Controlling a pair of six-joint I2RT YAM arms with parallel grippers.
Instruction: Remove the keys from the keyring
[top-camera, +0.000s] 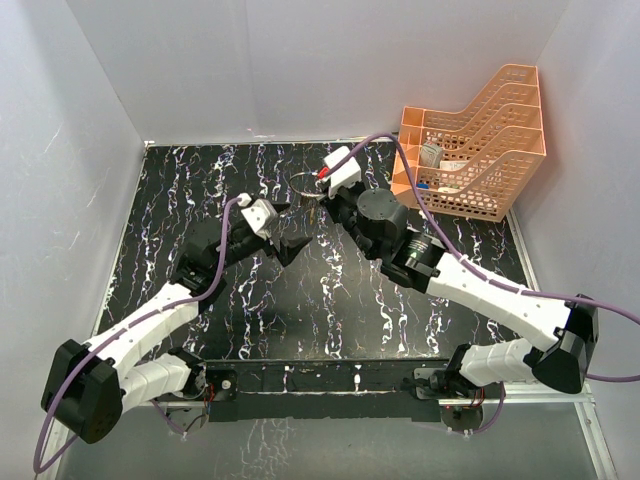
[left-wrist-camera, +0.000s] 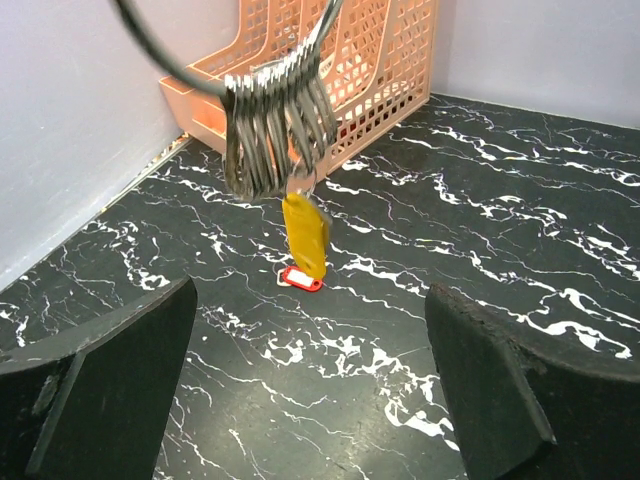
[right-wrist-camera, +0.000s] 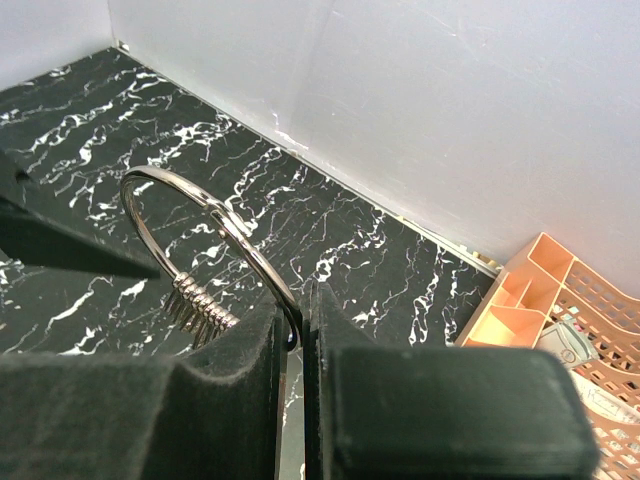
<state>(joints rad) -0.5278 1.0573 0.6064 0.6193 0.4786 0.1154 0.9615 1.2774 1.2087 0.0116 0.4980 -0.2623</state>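
Clamping the keyring (left-wrist-camera: 170, 60) in its jaws, the right gripper (right-wrist-camera: 298, 320) is holding it above the worktop (left-wrist-camera: 500, 200). The left gripper (left-wrist-camera: 310, 380) is hovering nearby, jaws apart. A yellow-headed key (left-wrist-camera: 305, 240) is hanging from the ring; a red-headed key (left-wrist-camera: 302, 279) is lying below.

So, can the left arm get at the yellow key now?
Probably yes. The left gripper is open and faces the yellow key, which hangs free under the ring clamped in the right gripper; nothing stands between them.

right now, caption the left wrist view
yellow key hangs from silver wire keyring; red key lies on black marble table
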